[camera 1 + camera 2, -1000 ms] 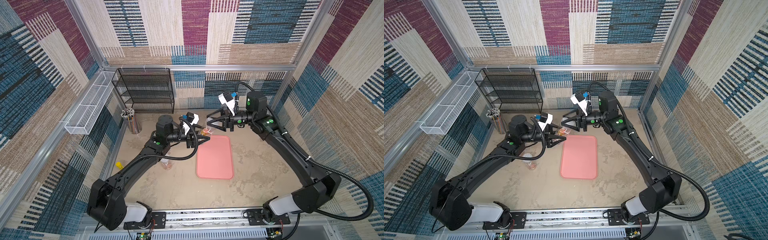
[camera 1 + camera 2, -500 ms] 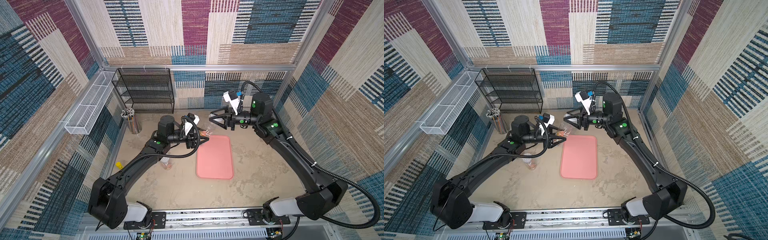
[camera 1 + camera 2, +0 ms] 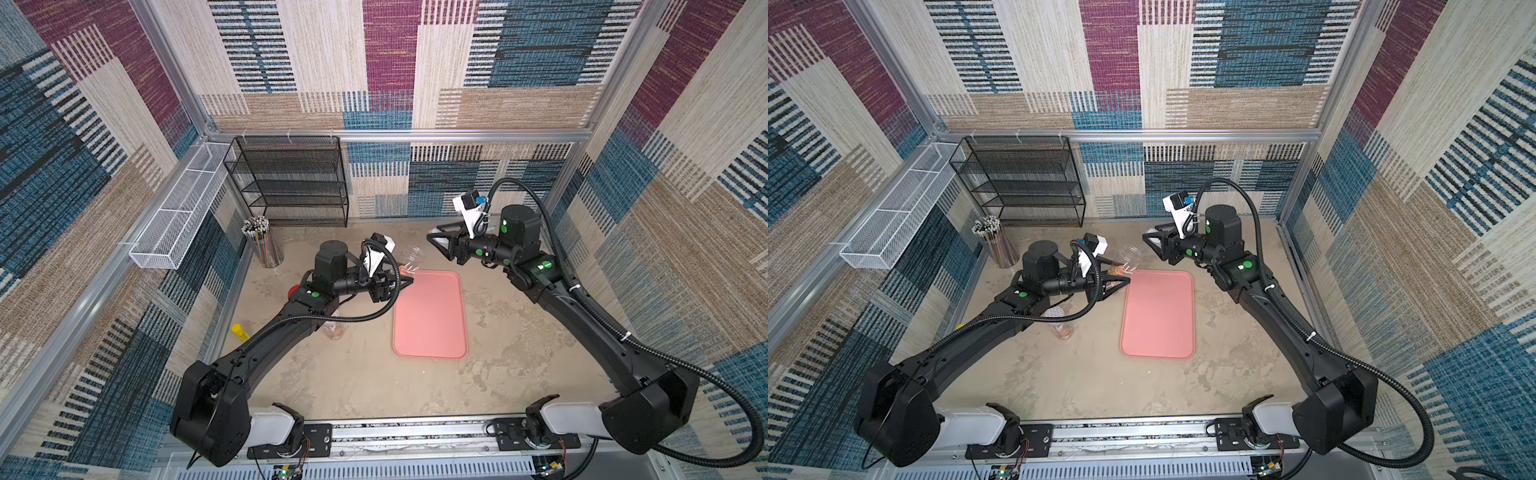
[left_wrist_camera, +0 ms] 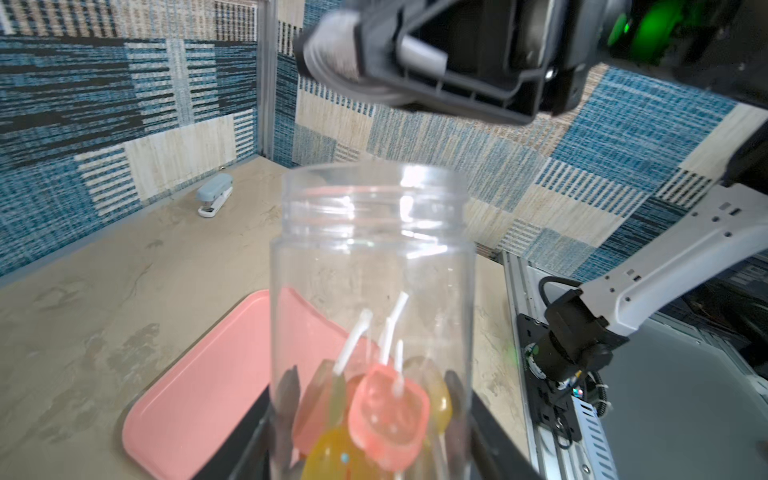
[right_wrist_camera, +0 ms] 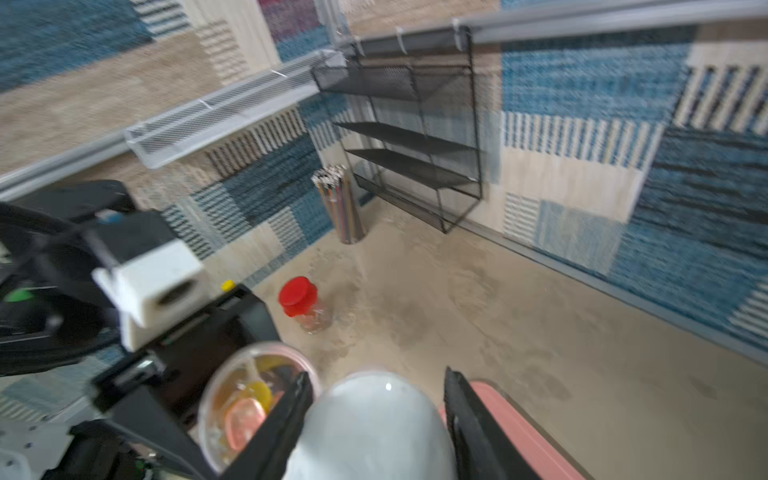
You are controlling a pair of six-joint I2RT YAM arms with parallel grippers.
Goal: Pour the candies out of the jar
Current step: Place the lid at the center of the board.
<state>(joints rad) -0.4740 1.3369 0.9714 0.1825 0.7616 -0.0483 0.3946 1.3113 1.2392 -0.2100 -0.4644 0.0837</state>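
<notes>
On the tabletop (image 3: pixel 374 386): pink tray (image 3: pixel 430 316) between the arms.
Left end effector (image 3: pixel 404 274): clamps the open clear jar (image 4: pixel 370 249), tilted, beside tray's far corner.
Right end effector (image 3: pixel 437 244): grips a pale lid (image 5: pixel 374 424).
Candies (image 4: pixel 386 407): at the jar's bottom.

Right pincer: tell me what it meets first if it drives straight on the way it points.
Likely the black wire rack at the back left; the open jar sits just beside the right pincer. Depth is unclear.

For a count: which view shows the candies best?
The left wrist view: the candies sit close up in the clear jar, sticks and colours distinct. The right wrist view shows them blurred through its mouth; both top views show orange specks.
</notes>
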